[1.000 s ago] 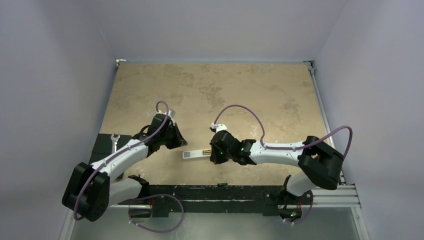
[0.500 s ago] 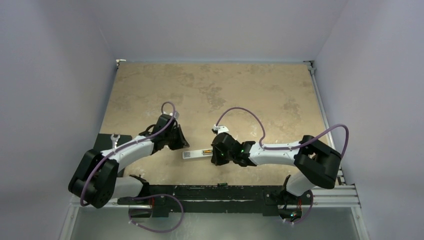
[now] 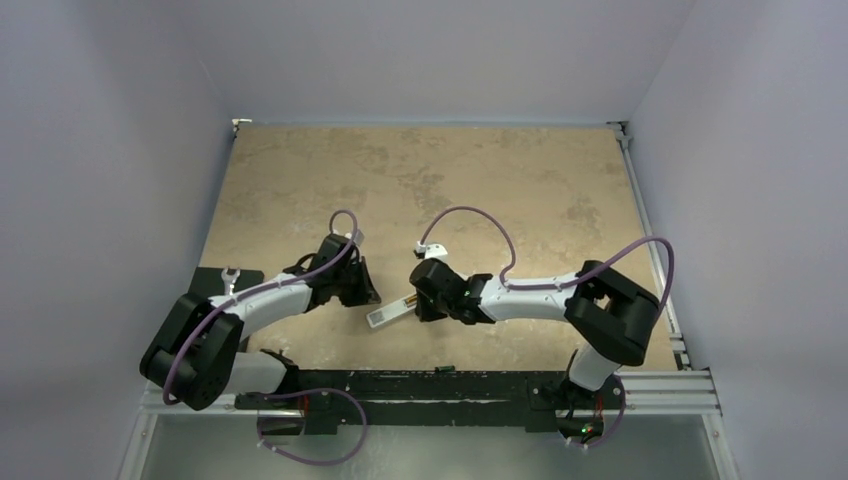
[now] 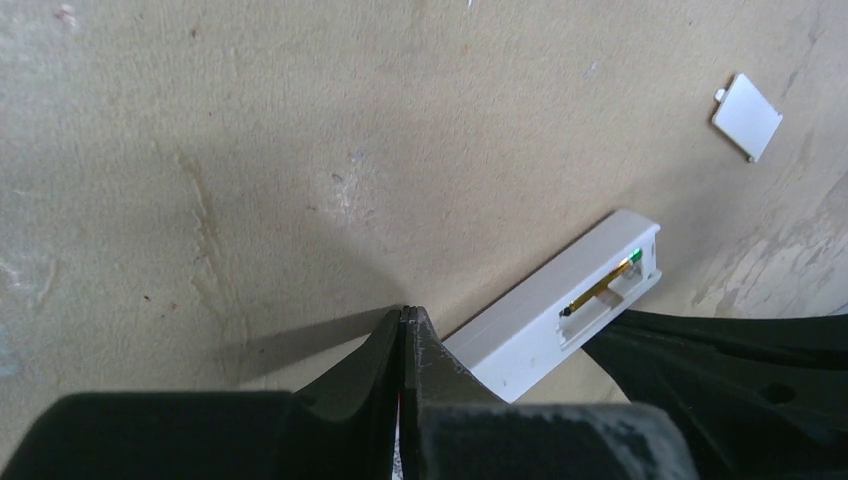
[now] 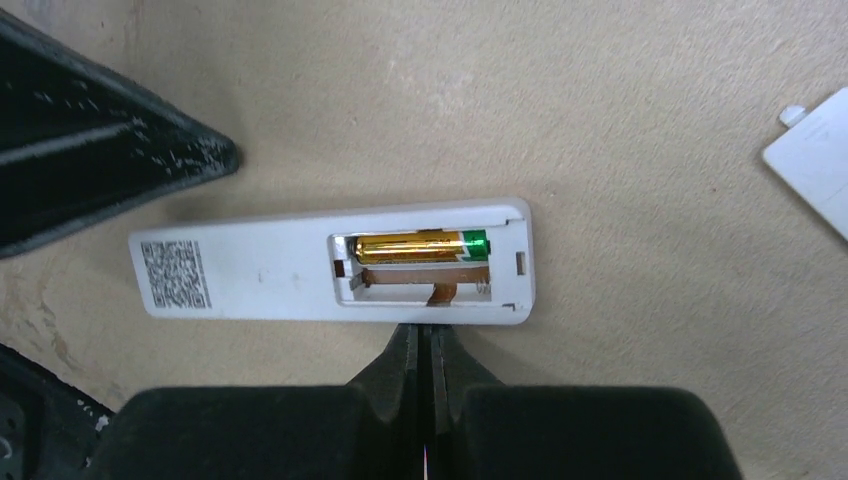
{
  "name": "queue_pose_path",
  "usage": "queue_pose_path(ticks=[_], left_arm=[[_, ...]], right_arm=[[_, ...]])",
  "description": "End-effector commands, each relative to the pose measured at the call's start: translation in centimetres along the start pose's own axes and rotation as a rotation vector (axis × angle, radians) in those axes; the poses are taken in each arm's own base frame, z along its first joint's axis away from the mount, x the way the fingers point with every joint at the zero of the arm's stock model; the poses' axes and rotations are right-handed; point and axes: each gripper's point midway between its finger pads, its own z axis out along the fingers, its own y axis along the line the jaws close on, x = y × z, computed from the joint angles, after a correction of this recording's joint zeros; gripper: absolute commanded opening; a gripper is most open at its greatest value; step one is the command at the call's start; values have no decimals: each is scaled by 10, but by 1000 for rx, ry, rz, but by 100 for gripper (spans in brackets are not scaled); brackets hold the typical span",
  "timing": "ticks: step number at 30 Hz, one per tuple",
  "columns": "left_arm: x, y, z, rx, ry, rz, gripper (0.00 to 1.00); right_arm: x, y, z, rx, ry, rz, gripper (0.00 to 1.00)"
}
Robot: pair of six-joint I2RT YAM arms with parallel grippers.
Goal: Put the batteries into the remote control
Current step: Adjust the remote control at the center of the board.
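The white remote control [image 3: 388, 314] lies back up on the tan table, its battery bay open. One gold and green battery [image 5: 420, 246] sits in the far slot; the near slot holds only a brown ribbon. No other battery shows. My right gripper [image 5: 428, 332] is shut, its tips against the remote's [image 5: 240, 275] long edge below the bay. My left gripper [image 4: 408, 312] is shut and empty, its tips beside the remote's [image 4: 530, 335] other end. From above, the left gripper [image 3: 368, 293] and right gripper [image 3: 420, 305] flank the remote.
The loose white battery cover [image 4: 747, 116] lies on the table beyond the remote, also in the right wrist view [image 5: 815, 155]. A black pad with a small wrench [image 3: 229, 278] sits at the table's left edge. A black rail [image 3: 450, 385] runs along the near edge.
The left gripper has moved right up to the remote. The right gripper has moved left. The remote has turned from level to tilted, its label end nearer the arms.
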Motion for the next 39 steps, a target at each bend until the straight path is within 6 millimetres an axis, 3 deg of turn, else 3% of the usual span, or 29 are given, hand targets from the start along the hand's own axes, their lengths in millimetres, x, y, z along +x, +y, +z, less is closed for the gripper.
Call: queue_pose_path(ticks=[1, 15, 28, 39], left_arm=[[11, -4, 2, 27, 29, 34, 0], [43, -10, -9, 68, 84, 33, 0], [72, -35, -10, 143, 129, 27, 0], [81, -60, -1, 182, 133, 52, 0]], right_arm=[[-27, 3, 0, 53, -75, -16, 0], [-45, 1, 11, 86, -76, -61, 0], [-60, -1, 16, 99, -77, -82, 0], [-81, -19, -23, 150, -148, -83, 0]])
